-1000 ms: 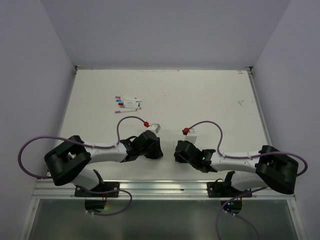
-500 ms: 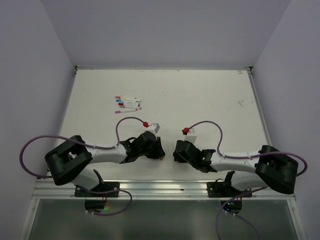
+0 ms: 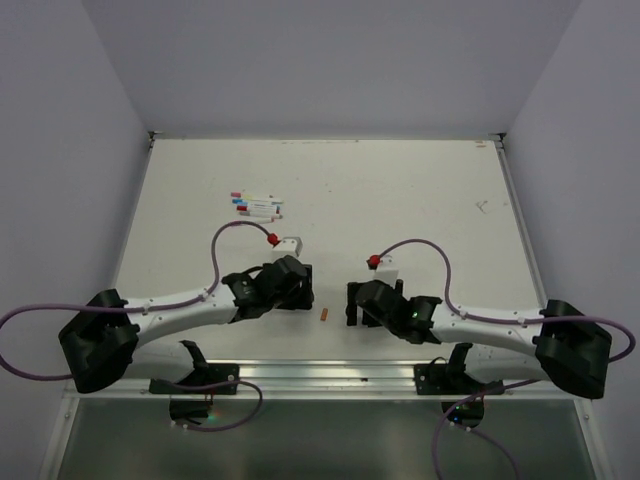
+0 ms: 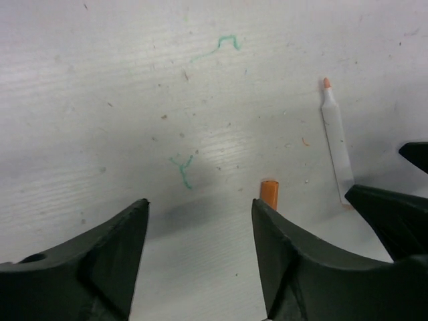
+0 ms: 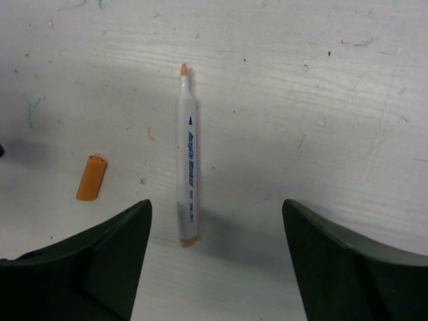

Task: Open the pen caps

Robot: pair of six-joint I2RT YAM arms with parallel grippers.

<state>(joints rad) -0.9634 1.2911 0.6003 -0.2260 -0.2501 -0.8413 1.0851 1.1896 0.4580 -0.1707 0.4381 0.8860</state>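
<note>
Overhead view, bench: bench [image 3: 400,190] is carrying every item; no container is showing on it.
Overhead view, arms: left gripper [image 3: 303,296] and right gripper [image 3: 352,304] are facing each other close to the near edge, about mid-width.
Overhead view, task items: orange cap [image 3: 324,314] is lying loose between the two grippers. The other pens [image 3: 256,206] are lying clustered toward the far left corner, too small to tell whether they are capped.
Left wrist view, hand: left gripper [image 4: 200,204] is standing with jaws wide apart and gripping nothing.
Left wrist view, items: orange cap [image 4: 269,194] is lying just beside one fingertip. The orange pen [image 4: 336,147] is lying near it with its tip bare, and green scribbles [image 4: 182,170] are marking the bench.
Right wrist view, hand: right gripper [image 5: 217,204] is standing wide and empty, straddling the pen's rear end.
Right wrist view, items: orange pen [image 5: 188,164] is lying uncapped, with the orange cap [image 5: 91,178] apart from it.
Progress, judged: this pen is looking finished.
Risk, cap: a finger passing nearby could be knocking the round cap into a roll toward the near edge.
Risk, pen: jaws dragging the barrel could be smearing the exposed tip across the bench.
</note>
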